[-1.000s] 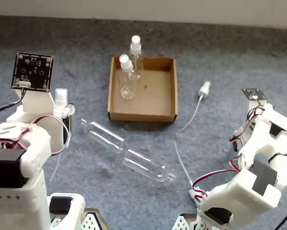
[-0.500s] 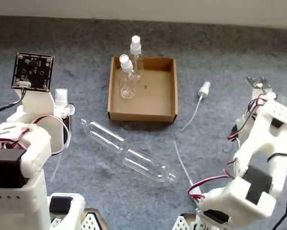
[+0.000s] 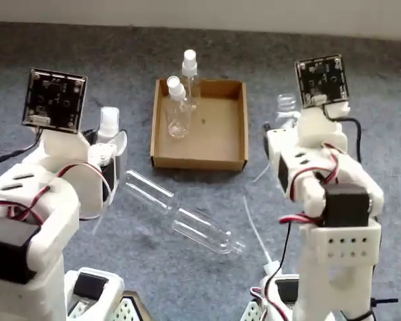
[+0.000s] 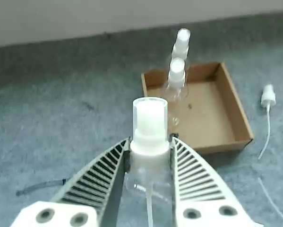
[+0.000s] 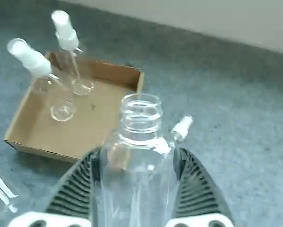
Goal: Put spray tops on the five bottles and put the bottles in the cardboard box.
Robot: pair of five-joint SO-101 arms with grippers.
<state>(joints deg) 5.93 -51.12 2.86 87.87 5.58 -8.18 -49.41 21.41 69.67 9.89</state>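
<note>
Left gripper [image 4: 150, 144]: I am clamped on a spray top [image 4: 150, 118], held upright. Right gripper [image 5: 137, 161]: I am clamped on an open-necked bottle [image 5: 140, 113]. Two topped bottles [image 3: 178, 110] stand in the cardboard box [image 3: 199, 162]. Two bare bottles [image 3: 148, 190] lie before it on the carpet [image 3: 86, 67], and a loose spray top [image 5: 181, 127] lies beside the box.

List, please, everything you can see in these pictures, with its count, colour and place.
Cardboard box: one, brown, middle of the grey carpet.
Capped plastic bottles: two, clear with white spray tops, standing in the box.
Uncapped plastic bottles: two, clear, lying on the carpet before the box.
Open-necked plastic bottle: one, clear, in the right end effector.
Held spray top with thin tube: one, white, in the left end effector.
Loose spray tops: two, white, on the carpet, one beside the box and one by the right arm's base.
Left end effector: one, white fingers.
Right end effector: one, black fingers.
</note>
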